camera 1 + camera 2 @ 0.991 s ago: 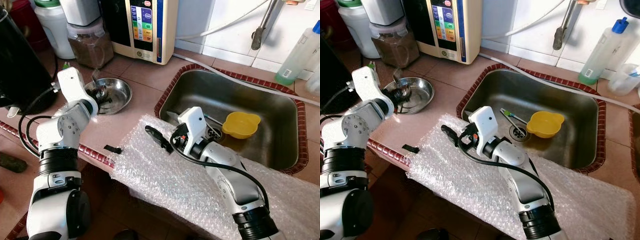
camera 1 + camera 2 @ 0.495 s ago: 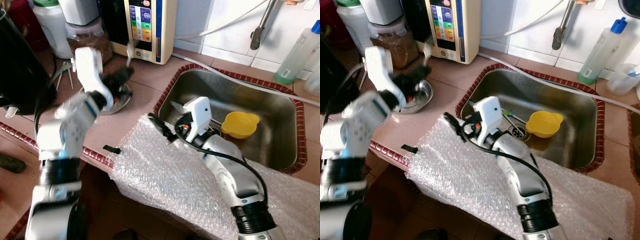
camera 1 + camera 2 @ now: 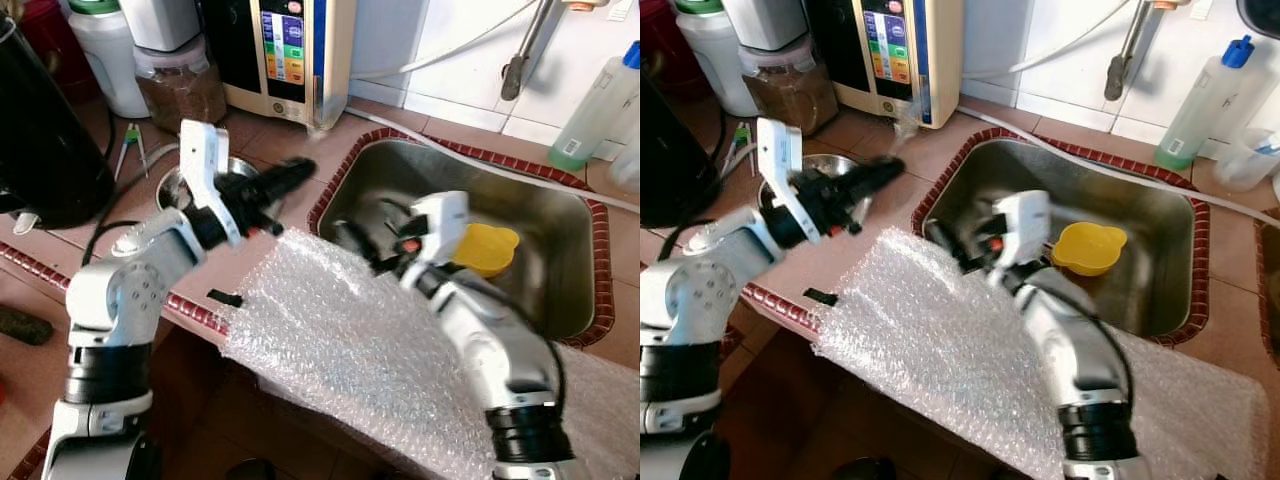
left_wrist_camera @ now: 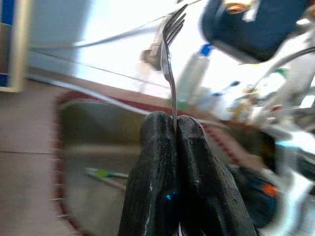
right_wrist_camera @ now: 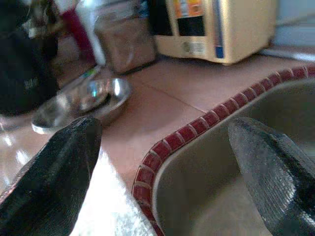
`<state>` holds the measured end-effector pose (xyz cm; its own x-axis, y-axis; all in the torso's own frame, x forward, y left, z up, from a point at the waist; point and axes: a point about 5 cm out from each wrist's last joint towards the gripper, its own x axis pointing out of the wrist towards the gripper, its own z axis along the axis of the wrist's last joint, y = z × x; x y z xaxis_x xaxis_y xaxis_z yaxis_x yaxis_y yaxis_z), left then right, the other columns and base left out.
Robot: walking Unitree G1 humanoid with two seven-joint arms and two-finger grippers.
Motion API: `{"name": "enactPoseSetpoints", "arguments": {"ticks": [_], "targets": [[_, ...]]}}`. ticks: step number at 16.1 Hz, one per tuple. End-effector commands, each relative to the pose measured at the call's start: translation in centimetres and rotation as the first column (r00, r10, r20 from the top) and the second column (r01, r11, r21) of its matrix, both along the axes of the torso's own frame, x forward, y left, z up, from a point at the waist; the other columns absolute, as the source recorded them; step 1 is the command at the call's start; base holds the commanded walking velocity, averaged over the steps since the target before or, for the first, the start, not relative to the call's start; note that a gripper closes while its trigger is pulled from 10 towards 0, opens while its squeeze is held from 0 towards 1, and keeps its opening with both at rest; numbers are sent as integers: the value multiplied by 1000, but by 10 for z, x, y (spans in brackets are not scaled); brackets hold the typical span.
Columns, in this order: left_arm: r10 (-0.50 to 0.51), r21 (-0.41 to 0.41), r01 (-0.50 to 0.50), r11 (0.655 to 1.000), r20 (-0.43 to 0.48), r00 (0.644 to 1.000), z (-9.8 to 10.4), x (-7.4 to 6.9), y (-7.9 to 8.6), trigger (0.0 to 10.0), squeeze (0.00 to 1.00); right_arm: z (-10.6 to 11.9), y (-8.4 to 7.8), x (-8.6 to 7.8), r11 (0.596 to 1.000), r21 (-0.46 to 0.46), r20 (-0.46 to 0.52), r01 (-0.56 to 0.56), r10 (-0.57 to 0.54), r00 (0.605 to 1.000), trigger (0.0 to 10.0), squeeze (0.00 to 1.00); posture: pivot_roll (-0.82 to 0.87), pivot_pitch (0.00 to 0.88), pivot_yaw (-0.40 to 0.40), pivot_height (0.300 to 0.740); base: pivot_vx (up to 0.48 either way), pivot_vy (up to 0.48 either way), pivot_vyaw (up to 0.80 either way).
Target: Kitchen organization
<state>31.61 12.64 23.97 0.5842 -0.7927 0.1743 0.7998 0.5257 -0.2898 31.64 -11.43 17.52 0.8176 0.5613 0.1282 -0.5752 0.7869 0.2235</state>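
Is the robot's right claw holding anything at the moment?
No. In the right wrist view, the right gripper has its two black fingers spread wide, with just the sink rim and counter showing between them.

Fork [image 4: 170, 59] handle hidden between left gripper's [image 4: 175, 129] fingers — tines motion-blurred in head views. Steel bowl [image 3: 830, 165] half covered by left arm. Right gripper [image 3: 362, 243] blurred.

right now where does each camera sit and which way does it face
Head eyes: look down at the counter and sink; both arms show.
Left wrist: looks along the left gripper, jaws shut on a fork, toward the sink.
Right wrist: looks between the right gripper's open jaws, from the sink edge toward a steel dish.
Shared: both wrist views show the sink rim.
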Motion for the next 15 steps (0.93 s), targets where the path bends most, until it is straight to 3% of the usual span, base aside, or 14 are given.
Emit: {"name": "enactPoseSetpoints", "arguments": {"ticks": [1,4,8,12,13,15], "targets": [[-59,-22,59,998,-3,998,-1,-7,-5,0,0,2,-6,3,995,103,-47,-9,14,999,10000,0,17,115,-2,740,0,0,0],[-101,-52,100,994,-31,994,-6,-14,-9,0,0,7,-23,5,976,213,-78,-36,53,996,10000,0,20,123,2,740,0,0,0],[-172,-53,168,984,-70,983,-16,-24,-11,0,0,18,-35,5,936,345,-89,-69,105,990,10000,0,14,134,-5,740,0,0,0],[-218,-59,213,975,-101,971,-24,-29,-28,0,0,32,-31,8,861,498,-60,-104,154,986,10000,0,16,134,-6,740,0,0,0],[-227,-60,221,973,-103,968,-24,-31,-30,0,0,33,-27,6,856,502,-52,-128,177,983,10000,125,17,135,-7,740,0,0,0],[-231,-56,226,972,-104,967,-24,-31,-32,0,0,33,-22,2,845,505,-45,-173,226,973,10000,0,20,135,-6,740,0,0,0]]}}
